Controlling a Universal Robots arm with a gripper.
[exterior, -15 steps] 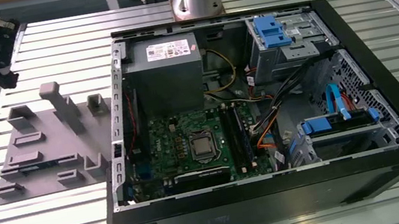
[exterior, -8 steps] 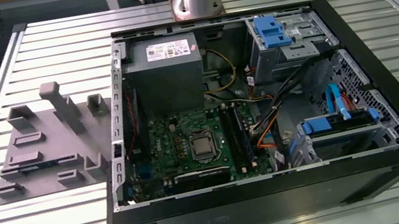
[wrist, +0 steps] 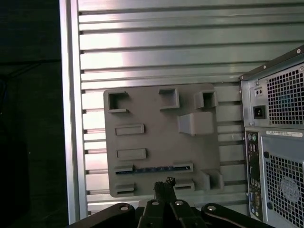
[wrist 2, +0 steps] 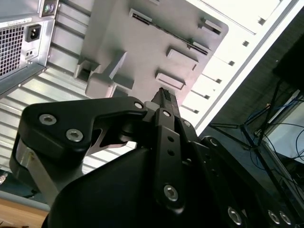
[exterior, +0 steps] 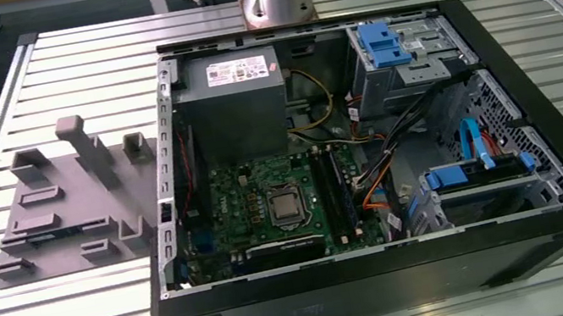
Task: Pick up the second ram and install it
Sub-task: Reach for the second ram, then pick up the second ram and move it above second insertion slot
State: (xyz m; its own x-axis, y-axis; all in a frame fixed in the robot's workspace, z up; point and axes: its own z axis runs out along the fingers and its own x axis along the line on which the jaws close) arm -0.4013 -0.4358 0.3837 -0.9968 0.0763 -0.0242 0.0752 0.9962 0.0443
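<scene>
Second ram (wrist: 156,168): on edge in the grey fixture (wrist: 152,114), on the worktop (wrist: 166,47) beside the computer case (wrist: 280,142).
Handling: I judge it light, stiff and fragile; I'd grip mid-length by the edges.
Jaws: pressed together, empty, above the fixture.

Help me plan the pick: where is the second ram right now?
In the first wrist view, the second ram sits on edge in the gray holder tray, between two brackets, beside the computer case.
</scene>
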